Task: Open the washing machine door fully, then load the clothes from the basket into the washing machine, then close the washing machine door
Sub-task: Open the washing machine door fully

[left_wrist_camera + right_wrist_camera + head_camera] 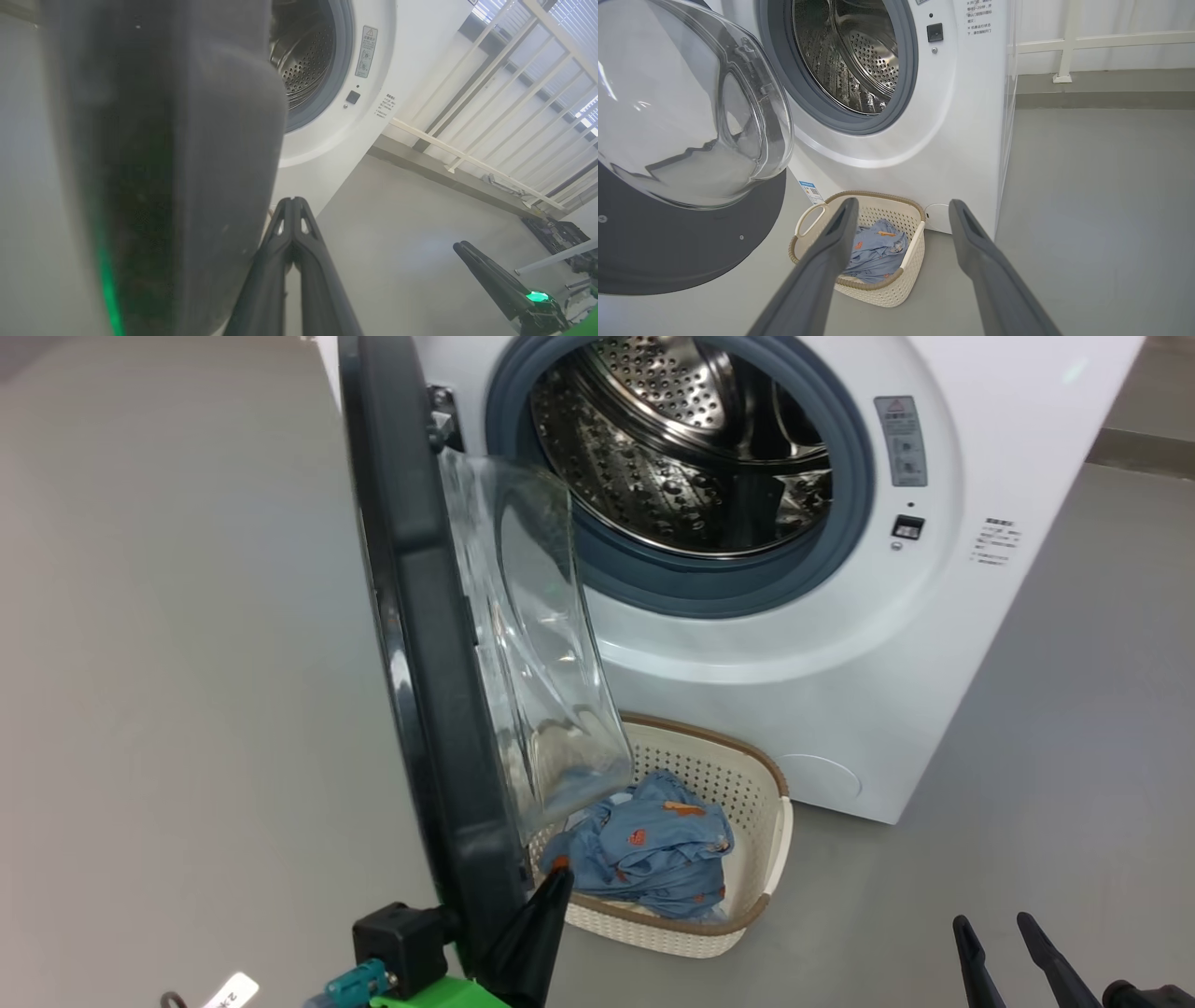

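Left gripper (293, 203), fingers pressed together, sits just beside the washing machine door (420, 616), perhaps touching

Washing machine (840, 691) at 1 o'clock in head view, with its door (420, 663) swung out at 9 o'clock of the drum opening (681, 448). Basket (758, 831) on floor (187, 709) just before the machine, at 6 o'clock of the opening, partly behind the door. Clothes (653, 849) lie in the basket.

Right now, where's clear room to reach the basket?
Free: grey floor right of the cream perforated basket, before the white washing machine. Crowded: basket's left, under the glass bowl of the glossy black round door, shut left gripper there.
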You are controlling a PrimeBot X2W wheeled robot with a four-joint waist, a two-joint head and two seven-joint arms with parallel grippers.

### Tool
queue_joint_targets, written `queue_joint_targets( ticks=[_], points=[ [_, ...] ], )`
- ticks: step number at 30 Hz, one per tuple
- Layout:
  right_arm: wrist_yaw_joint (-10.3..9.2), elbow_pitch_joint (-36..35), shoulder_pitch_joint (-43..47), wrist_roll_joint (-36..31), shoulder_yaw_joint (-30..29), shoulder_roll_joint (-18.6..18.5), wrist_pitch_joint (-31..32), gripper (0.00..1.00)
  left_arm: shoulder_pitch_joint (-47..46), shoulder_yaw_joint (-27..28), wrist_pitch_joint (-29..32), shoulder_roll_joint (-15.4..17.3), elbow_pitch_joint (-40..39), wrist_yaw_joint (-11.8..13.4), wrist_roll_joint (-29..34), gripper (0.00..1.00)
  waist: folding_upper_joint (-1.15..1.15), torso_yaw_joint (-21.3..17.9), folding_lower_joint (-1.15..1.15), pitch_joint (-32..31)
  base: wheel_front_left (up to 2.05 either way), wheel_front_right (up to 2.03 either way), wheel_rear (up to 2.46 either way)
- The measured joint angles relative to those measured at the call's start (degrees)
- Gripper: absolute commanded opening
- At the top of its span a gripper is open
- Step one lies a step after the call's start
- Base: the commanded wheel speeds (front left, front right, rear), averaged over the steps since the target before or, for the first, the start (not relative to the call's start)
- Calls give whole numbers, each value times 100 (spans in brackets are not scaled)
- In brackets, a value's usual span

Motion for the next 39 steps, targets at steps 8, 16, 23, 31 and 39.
queue_joint_targets(
  ticks=[8,16,23,31,39],
  points=[
    [0,3,-27,0,11,1,0,100,0,137,-49,127,38,158,59,0,0,275,0,27,0,0,0],
    [0,3,-27,0,13,8,0,100,2,479,-204,204,137,436,101,0,0,437,0,54,0,0,0],
    [0,9,-27,0,41,3,0,100,-1,825,-481,347,383,577,133,0,0,507,0,71,0,0,0],
    [0,32,-29,1,76,-18,0,100,-94,1251,-888,454,936,664,147,0,0,459,0,58,0,0,0],
    [0,71,-27,1,97,-47,0,100,-378,1626,-1293,532,1697,669,93,0,0,333,0,9,0,0,0]
  ],
)
